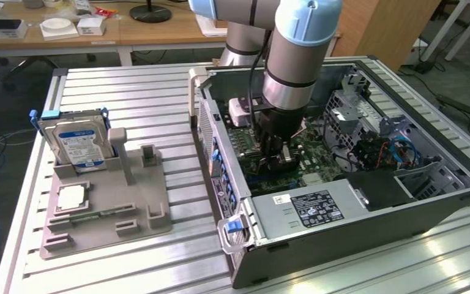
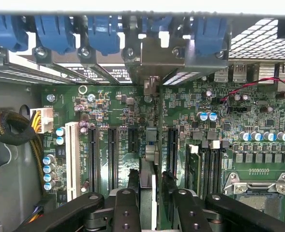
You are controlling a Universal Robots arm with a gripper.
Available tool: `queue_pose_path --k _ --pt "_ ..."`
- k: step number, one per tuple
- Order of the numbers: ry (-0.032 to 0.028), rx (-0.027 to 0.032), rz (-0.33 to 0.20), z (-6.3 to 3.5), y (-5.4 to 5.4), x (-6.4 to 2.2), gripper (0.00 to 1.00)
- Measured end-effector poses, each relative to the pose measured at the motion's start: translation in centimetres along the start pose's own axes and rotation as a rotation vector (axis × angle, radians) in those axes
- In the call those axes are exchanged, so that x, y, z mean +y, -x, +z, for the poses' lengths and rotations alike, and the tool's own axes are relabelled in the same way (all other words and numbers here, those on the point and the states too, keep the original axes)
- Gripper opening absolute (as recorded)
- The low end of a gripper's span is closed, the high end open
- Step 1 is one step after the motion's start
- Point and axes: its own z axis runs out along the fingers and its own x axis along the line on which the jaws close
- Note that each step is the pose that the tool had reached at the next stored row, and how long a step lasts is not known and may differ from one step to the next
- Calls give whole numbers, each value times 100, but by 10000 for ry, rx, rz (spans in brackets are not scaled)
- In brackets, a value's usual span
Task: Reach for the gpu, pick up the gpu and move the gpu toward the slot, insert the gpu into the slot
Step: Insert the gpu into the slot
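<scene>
1. GPU, thin dark flat circuit card (image 2: 151,159), sits edge-on between the tool (image 2: 151,193) fingers, clenched on it, inside the open grey computer case (image 1: 431,202).
2. Pick-up and carry look done; the card stands upright over the green motherboard (image 2: 108,104), its metal bracket (image 2: 154,55) up at the case's rear openings.
3. Slot, long narrow black plastic connector (image 2: 172,145), lies just beside the card's line; whether this is the target slot, cannot tell.
4. Card's lower edge is hidden behind the tool fingers (image 2: 127,203); seated or just above the board — cannot tell. Insertion unconfirmed.
5. Exterior view: arm (image 1: 296,55) blocks the card.
</scene>
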Motion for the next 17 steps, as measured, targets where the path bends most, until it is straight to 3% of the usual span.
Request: queue_pose_path --k 17 --pt "0 0 0 0 0 0 28"
